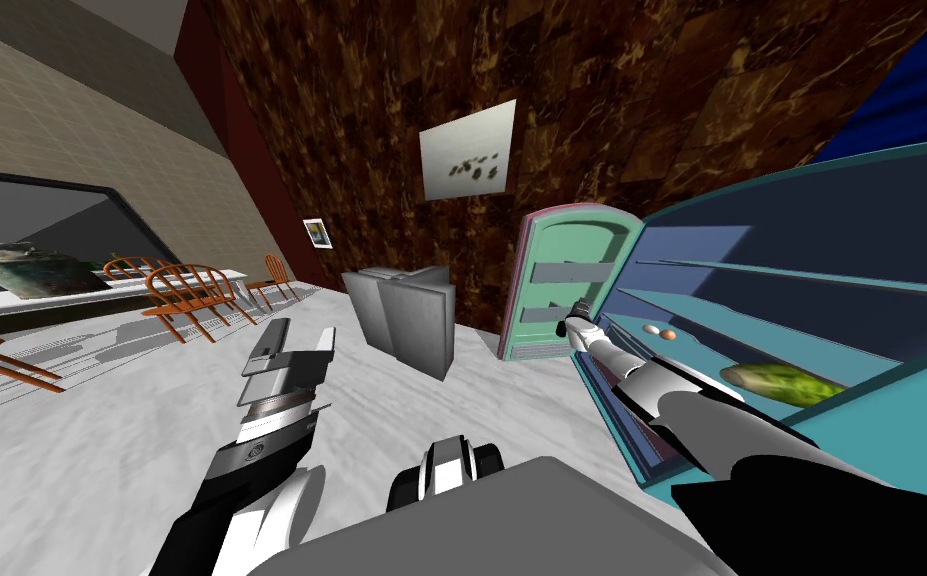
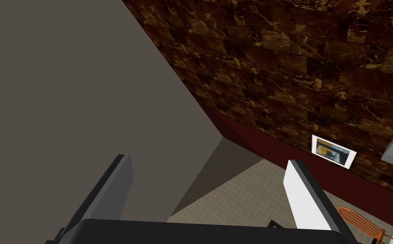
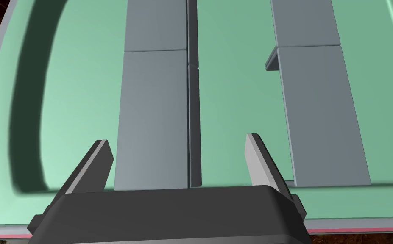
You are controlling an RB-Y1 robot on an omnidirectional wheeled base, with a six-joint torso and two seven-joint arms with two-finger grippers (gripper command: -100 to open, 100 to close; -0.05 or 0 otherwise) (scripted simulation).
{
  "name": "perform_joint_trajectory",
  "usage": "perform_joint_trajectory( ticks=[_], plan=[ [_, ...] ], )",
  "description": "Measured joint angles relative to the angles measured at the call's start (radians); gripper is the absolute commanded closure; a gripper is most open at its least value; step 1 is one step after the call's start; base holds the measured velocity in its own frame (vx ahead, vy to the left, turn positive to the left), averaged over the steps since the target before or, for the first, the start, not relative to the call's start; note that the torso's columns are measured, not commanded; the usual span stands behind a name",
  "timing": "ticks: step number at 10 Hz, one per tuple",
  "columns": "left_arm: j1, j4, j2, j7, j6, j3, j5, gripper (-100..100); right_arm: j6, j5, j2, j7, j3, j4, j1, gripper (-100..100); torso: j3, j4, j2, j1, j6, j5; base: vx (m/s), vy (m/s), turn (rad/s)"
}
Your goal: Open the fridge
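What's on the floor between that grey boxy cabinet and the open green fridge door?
Nothing: in the head view, only bare pale marbled floor separates the grey box-shaped cabinet from the open, green-lined fridge door.

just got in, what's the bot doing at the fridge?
The fridge already stands open, with its door swung wide and the green inner side facing the robot. The right arm reaches out to that door. Its pincer is open, close to a grey door shelf, and grips nothing. The left pincer is raised on the left, open and idle. Inside, two eggs and a green vegetable lie on the shelves.
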Motion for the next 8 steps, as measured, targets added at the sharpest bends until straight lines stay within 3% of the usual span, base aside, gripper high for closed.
perform_joint_trajectory(
  ticks=[2, 3, 8],
  plan=[
    [0.000, 0.000, 0.000, 0.000, 0.000, 0.000, 0.000, 0, -0.030, -0.032, -0.025, 0.037, -0.009, 0.016, -0.024, -100, 0.001, 0.000, 0.001, -0.001, 0.000, 0.000, -0.009, 0.036, 0.010],
    [0.000, 0.000, 0.000, 0.000, 0.000, 0.000, 0.000, 0, -0.035, -0.032, -0.026, 0.039, -0.009, 0.019, -0.026, 0, 0.000, 0.000, 0.000, -0.002, 0.000, -0.001, -0.001, 0.006, 0.000],
    [0.000, 0.000, 0.000, 0.000, 0.000, 0.000, 0.000, 0, -0.034, -0.032, -0.026, 0.039, -0.009, 0.018, -0.025, 0, 0.000, 0.000, 0.000, 0.000, 0.000, 0.000, 0.000, 0.000, 0.000]
  ],
)
